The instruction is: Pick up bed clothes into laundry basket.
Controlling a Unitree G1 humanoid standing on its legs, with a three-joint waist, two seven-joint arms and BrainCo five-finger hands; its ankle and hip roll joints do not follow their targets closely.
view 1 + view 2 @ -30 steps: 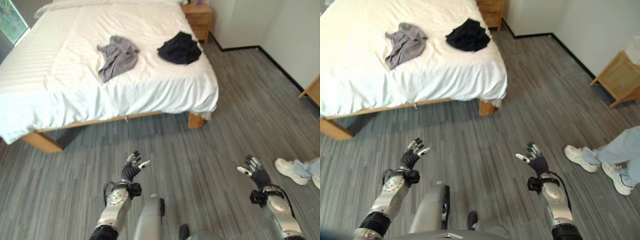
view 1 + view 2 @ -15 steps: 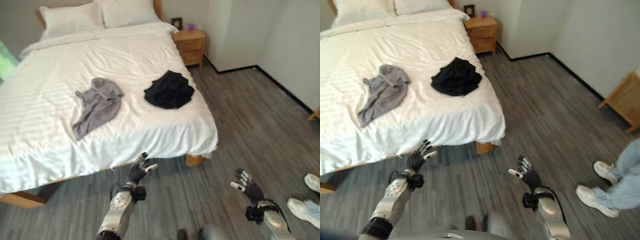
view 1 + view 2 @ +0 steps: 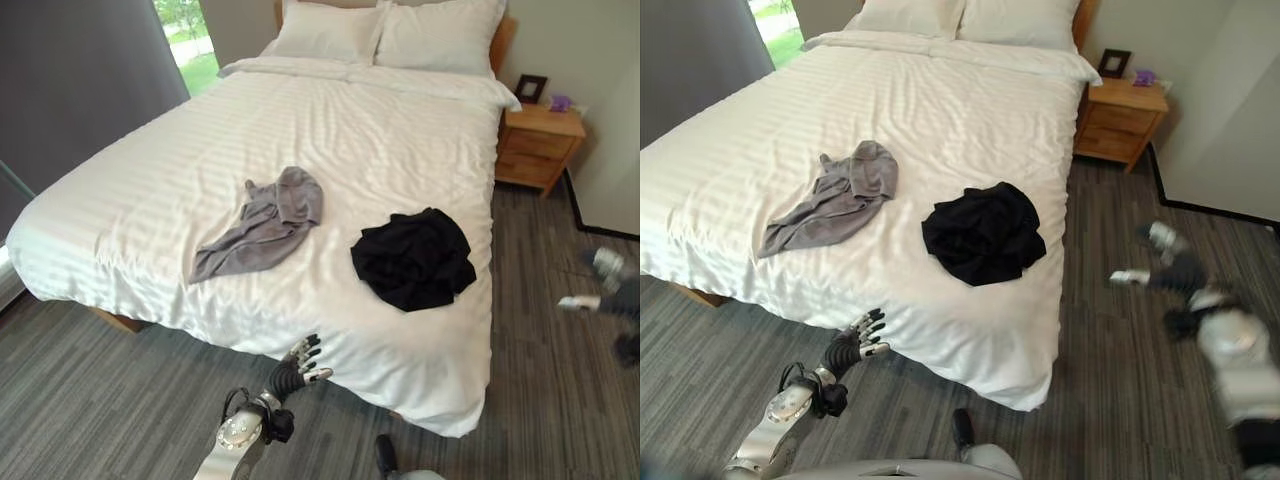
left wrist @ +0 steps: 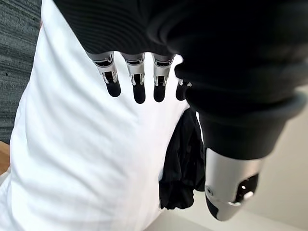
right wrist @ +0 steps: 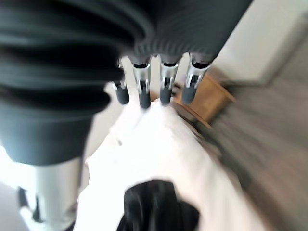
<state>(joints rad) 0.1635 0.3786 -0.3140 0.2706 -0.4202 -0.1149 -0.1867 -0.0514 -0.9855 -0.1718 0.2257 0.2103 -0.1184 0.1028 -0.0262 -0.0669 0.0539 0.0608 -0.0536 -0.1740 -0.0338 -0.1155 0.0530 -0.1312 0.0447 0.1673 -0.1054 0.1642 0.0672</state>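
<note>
A crumpled grey garment (image 3: 262,225) and a bunched black garment (image 3: 415,258) lie apart on the white bed (image 3: 140,190), the black one nearer the bed's right edge. My left hand (image 3: 290,372) is open, fingers spread, just below the bed's near edge and touching nothing. Off the bed's right side, my right hand (image 3: 1178,272) hangs open over the floor and holds nothing. In the left wrist view the straight fingers (image 4: 138,86) point at the sheet, with the black garment (image 4: 183,166) beyond them. The right wrist view has the black garment (image 5: 154,204) past its straight fingers (image 5: 144,94).
Two pillows (image 3: 390,35) lie at the head of the bed. A wooden nightstand (image 3: 538,145) with a small frame stands right of it, by the wall. A dark curtain (image 3: 80,70) and a window are at the left. Grey plank floor (image 3: 90,400) surrounds the bed.
The camera has moved closer and turned, so the bed is larger and seen at an angle. My right hand has risen to the bed's right side. The person's shoes have left the picture.
</note>
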